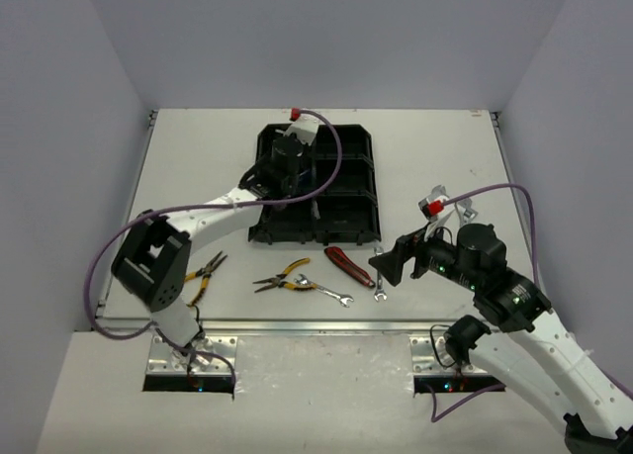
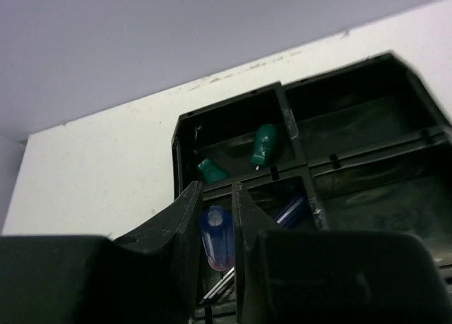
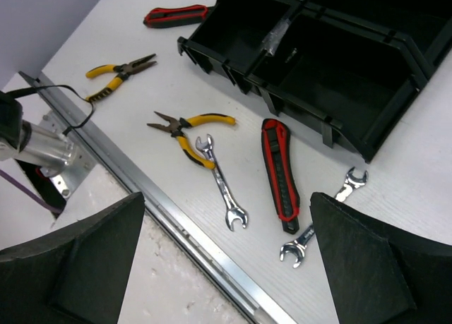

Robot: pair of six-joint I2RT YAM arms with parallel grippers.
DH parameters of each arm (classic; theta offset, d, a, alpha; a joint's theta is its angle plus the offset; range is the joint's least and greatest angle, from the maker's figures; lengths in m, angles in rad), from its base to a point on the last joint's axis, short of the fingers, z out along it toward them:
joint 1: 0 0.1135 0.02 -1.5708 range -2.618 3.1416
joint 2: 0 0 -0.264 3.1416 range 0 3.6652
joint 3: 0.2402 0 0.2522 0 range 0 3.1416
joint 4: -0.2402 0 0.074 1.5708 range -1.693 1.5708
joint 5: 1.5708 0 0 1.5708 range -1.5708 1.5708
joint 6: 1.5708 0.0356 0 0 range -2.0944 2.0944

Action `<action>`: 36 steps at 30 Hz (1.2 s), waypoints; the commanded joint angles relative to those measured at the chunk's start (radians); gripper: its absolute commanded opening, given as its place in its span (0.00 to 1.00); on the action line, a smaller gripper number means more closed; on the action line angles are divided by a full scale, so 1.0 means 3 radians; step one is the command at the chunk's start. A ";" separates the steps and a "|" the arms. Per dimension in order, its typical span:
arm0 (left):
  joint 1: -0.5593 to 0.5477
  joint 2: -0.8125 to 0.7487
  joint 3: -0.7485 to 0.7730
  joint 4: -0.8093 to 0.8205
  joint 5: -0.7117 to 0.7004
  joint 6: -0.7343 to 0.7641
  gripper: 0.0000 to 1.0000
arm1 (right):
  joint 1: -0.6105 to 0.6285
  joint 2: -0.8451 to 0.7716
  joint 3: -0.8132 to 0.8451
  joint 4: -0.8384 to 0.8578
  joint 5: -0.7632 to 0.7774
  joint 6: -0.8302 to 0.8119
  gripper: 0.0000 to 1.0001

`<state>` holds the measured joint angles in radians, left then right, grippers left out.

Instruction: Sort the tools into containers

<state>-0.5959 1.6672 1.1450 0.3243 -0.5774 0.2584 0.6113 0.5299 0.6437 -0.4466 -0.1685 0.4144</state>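
My left gripper [image 1: 285,167] hangs over the left column of the black tray [image 1: 364,182]. Its jaws stand narrow, shut on a blue-handled screwdriver [image 2: 216,236] above a compartment holding another blue screwdriver [image 2: 291,210]. Two green handles [image 2: 265,144] lie in the compartment beyond. My right gripper [image 1: 392,264] hovers wide open over the table's near side, nothing between its fingers. Below it lie a red-black utility knife [image 3: 279,172], two silver wrenches [image 3: 220,183] [image 3: 325,214] and yellow pliers [image 3: 187,130].
More yellow pliers [image 3: 120,73] lie near the front left, and another red-black utility knife sits beside the tray's near left corner. A metal rail [image 3: 183,229] runs along the table's front edge.
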 commanded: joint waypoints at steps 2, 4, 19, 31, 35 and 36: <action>0.0120 0.0459 0.0296 0.0356 0.0210 0.0750 0.00 | 0.0008 -0.0094 0.0058 -0.0136 0.0153 -0.0180 0.99; 0.0120 0.0588 0.0355 0.0279 0.0278 0.0662 0.00 | 0.0003 -0.0104 0.0053 -0.0147 0.0183 -0.0205 0.99; 0.0183 -0.0126 0.0821 -0.0706 -0.0304 -0.0508 1.00 | 0.0002 0.0132 0.0045 -0.0168 0.0256 -0.0135 0.99; 0.1600 -0.0081 0.0822 -0.3692 0.0558 -0.4624 1.00 | 0.0002 0.0233 0.0062 -0.0290 0.0419 -0.0048 0.99; 0.1659 0.0166 0.0783 -0.4225 0.0439 -0.5298 1.00 | 0.0002 0.0233 0.0043 -0.0280 0.0342 -0.0078 0.99; 0.1659 0.0211 0.0736 -0.4229 0.0474 -0.5415 1.00 | 0.0002 0.0233 0.0040 -0.0277 0.0333 -0.0081 0.99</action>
<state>-0.0854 1.6852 1.3919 -0.7361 -0.4832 -1.0258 0.6113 0.6035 0.6437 -0.5547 -0.0663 0.3925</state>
